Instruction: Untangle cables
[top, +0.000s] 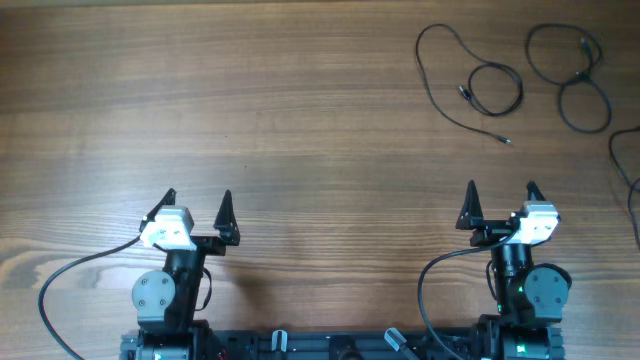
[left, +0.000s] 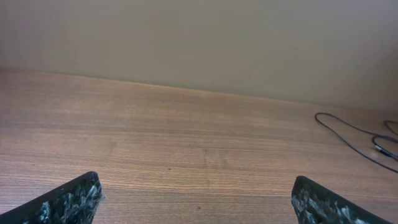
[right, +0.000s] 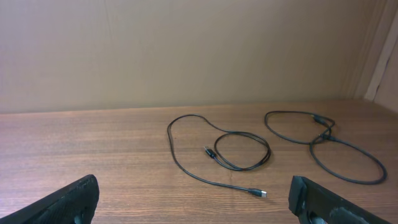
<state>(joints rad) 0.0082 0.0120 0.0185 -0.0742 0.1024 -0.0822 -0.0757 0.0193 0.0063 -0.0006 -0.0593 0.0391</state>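
Two thin black cables lie apart on the wooden table at the far right. One cable (top: 463, 92) (right: 211, 183) forms a small loop with a long tail ending in a plug. The other cable (top: 578, 78) (right: 323, 132) lies in a figure-eight to its right. A third cable (top: 613, 150) curves in at the right edge. My left gripper (top: 197, 200) (left: 196, 199) is open over bare wood, far from them; a cable bend (left: 317, 116) shows at its right. My right gripper (top: 501, 190) (right: 194, 199) is open too, short of the plug tip, holding nothing.
Thicker black arm wires (top: 425, 280) loop beside each base, on the left (top: 60, 290) and by the right arm. A plain beige wall rises behind the table's far edge (right: 186, 109).
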